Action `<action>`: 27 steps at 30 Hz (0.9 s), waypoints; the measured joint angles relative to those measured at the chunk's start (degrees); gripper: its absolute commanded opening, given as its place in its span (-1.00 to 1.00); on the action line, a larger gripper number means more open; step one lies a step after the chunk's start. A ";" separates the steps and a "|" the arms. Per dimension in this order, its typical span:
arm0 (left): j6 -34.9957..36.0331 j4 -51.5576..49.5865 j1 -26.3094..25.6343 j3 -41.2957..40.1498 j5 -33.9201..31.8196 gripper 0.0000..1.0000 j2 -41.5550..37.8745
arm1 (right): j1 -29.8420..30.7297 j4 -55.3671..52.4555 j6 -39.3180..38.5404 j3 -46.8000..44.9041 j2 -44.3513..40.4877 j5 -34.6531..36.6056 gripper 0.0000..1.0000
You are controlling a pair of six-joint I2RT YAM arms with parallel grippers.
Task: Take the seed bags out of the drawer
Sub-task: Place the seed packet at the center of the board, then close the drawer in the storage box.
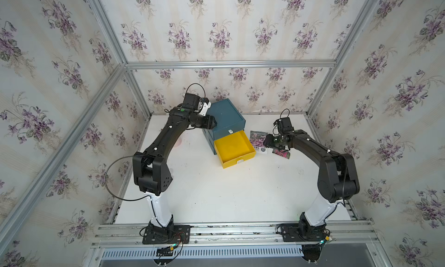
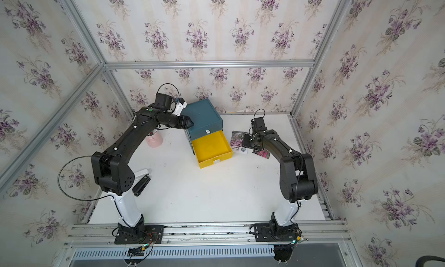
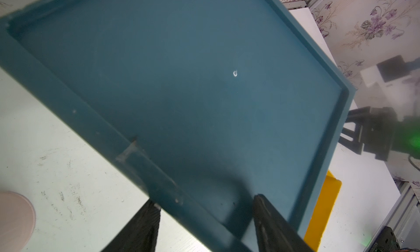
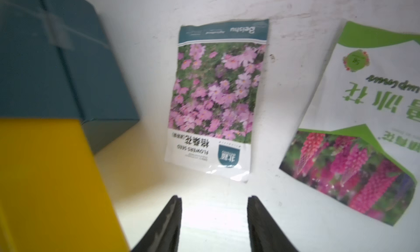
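Observation:
The yellow drawer (image 1: 238, 160) (image 2: 215, 161) stands pulled out of the blue cabinet (image 1: 225, 116) (image 2: 204, 116) and its inside looks bare. Two seed bags lie flat on the table to its right: one with pink-purple blooms and a white band (image 1: 258, 138) (image 2: 237, 139) (image 4: 216, 98), and one white-green with magenta blooms (image 1: 281, 154) (image 2: 262, 154) (image 4: 363, 126). My right gripper (image 4: 214, 198) hovers open over bare table just short of the pink-purple bag, with nothing between its fingers. My left gripper (image 3: 204, 199) (image 1: 212, 123) is open astride the cabinet's top rim at its left side.
A pink round object (image 2: 154, 140) (image 3: 13, 216) sits on the table left of the cabinet, under my left arm. A black and white piece (image 2: 142, 182) lies near the left arm's base. Aluminium frame posts and wallpapered walls close in the table (image 1: 216, 193).

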 measured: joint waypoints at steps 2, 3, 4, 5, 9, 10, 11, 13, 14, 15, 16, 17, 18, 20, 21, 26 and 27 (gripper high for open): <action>0.04 0.07 0.00 -0.11 0.00 0.35 -0.07 | 1.66 -0.57 -0.28 -2.12 -3.52 -0.33 0.11; 0.13 0.13 0.00 -0.20 0.00 0.34 -0.15 | 2.56 -1.03 -0.59 -3.19 -5.35 -0.42 0.15; 0.22 0.20 0.00 -0.26 -0.02 0.35 -0.22 | 3.52 -1.70 -0.59 -4.26 -7.48 -0.63 0.19; 0.28 0.22 0.00 -0.35 -0.02 0.35 -0.26 | 4.20 -2.10 -0.57 -5.09 -9.16 -0.87 0.21; 0.55 0.26 0.00 -0.42 -0.07 0.34 -0.37 | 7.02 -2.67 0.31 -8.24 -16.26 -0.70 0.30; 0.61 0.26 0.00 -0.42 -0.07 0.34 -0.39 | 7.91 -2.80 0.50 -9.07 -17.84 -0.68 0.30; 0.63 0.26 0.00 -0.42 -0.09 0.34 -0.42 | 8.61 -2.80 0.59 -9.75 -18.97 -0.66 0.30; 0.72 0.24 0.00 -0.44 -0.13 0.34 -0.44 | 10.88 -2.75 1.62 -11.43 -21.33 -0.09 0.30; 0.79 0.26 0.00 -0.48 -0.13 0.34 -0.46 | 12.00 -2.69 2.08 -12.13 -22.14 -0.09 0.29; 0.83 0.33 0.00 -0.57 -0.15 0.34 -0.52 | 13.33 -2.29 2.12 -12.96 -22.93 -0.07 0.27; 0.85 0.37 0.00 -0.66 -0.15 0.34 -0.57 | 14.78 -1.62 2.43 -14.01 -23.58 -0.15 0.26; 0.85 0.42 0.00 -0.74 -0.15 0.35 -0.66 | 15.89 -0.81 2.75 -14.97 -23.98 -0.46 0.25; 0.87 0.52 0.00 -0.92 -0.15 0.34 -0.74 | 17.59 0.02 3.48 -16.13 -24.33 -0.66 0.25; 0.98 0.87 0.00 -1.27 -0.15 0.35 -0.92 | 20.59 2.10 3.63 -18.38 -24.94 -0.72 0.22; 1.07 1.01 0.00 -1.42 -0.15 0.34 -1.01 | 21.86 3.26 3.91 -19.39 -25.18 -0.94 0.20; 1.33 1.57 0.00 -2.16 -0.20 0.35 -1.53 | 24.83 9.49 5.16 -22.86 -24.90 0.57 0.12; 1.46 1.64 0.00 -2.29 -0.22 0.34 -1.64 | 25.38 10.71 5.20 -23.43 -24.70 0.50 0.10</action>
